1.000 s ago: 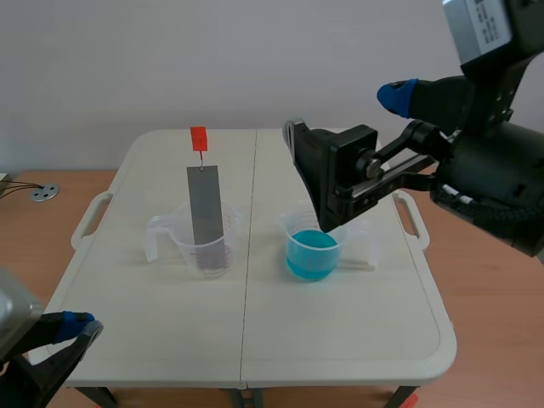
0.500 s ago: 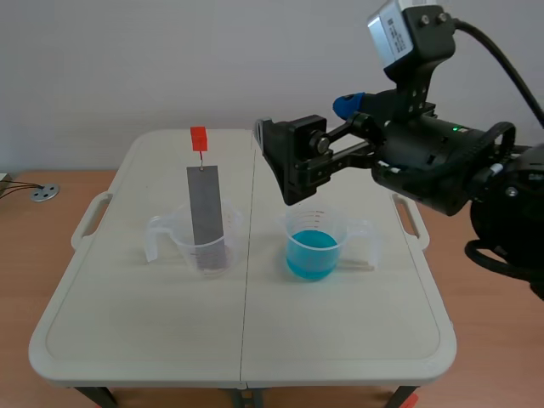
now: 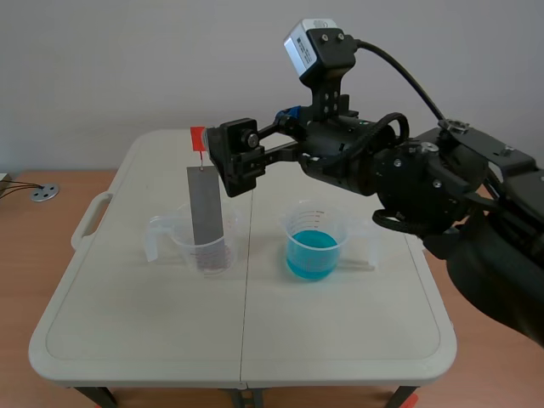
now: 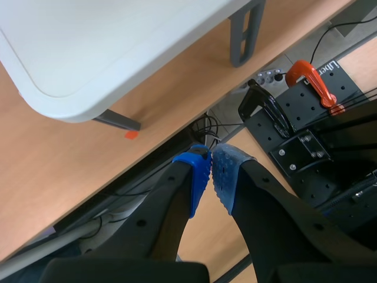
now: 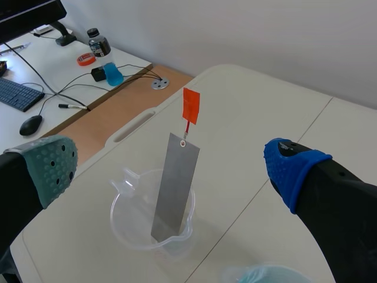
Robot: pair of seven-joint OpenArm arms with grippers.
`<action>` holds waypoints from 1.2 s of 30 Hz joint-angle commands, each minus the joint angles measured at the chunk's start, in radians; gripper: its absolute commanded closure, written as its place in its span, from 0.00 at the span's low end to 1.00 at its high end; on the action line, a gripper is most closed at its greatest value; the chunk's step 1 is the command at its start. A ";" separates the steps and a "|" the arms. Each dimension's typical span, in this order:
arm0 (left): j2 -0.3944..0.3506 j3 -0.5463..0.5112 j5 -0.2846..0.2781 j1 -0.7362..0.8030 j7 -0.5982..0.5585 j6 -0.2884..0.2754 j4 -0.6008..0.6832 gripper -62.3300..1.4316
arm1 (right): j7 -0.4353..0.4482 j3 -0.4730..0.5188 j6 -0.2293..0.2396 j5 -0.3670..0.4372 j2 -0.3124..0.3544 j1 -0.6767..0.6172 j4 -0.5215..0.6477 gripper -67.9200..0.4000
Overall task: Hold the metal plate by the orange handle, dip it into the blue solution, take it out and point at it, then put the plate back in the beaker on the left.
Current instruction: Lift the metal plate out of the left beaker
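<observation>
A grey metal plate (image 3: 205, 212) stands upright in the clear beaker on the left (image 3: 202, 244), its orange handle (image 3: 198, 137) on top. The beaker of blue solution (image 3: 314, 245) sits to its right. My right gripper (image 3: 257, 140) hangs open just right of the handle, at its height and not touching it. In the right wrist view the plate (image 5: 175, 186) and handle (image 5: 190, 106) stand ahead, between the spread fingers of the right gripper (image 5: 171, 170). My left gripper (image 4: 210, 177) is shut on nothing, low beside the table's corner (image 4: 56, 100), out of the scene view.
The white folding table (image 3: 246, 340) has carry handles (image 3: 92, 217) at both sides. A desk with a water bottle (image 5: 98, 42), mouse and cables lies beyond the table's far left side. Under the left gripper are the floor and a black perforated plate with an orange clamp (image 4: 312, 82).
The right arm has swung left from above the blue beaker to beside the orange handle, still open. The left gripper has dropped out of the scene view.
</observation>
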 commanded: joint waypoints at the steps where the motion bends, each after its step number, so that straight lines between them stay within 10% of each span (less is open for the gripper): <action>1: -0.002 -0.006 -0.002 0.011 -0.015 -0.003 0.009 0.87 | 0.019 0.003 0.004 0.008 -0.018 0.042 -0.017 0.02; 36: -0.002 -0.006 -0.003 0.013 -0.014 -0.003 0.009 0.87 | -0.007 -0.050 0.062 0.000 -0.372 0.439 -0.710 0.02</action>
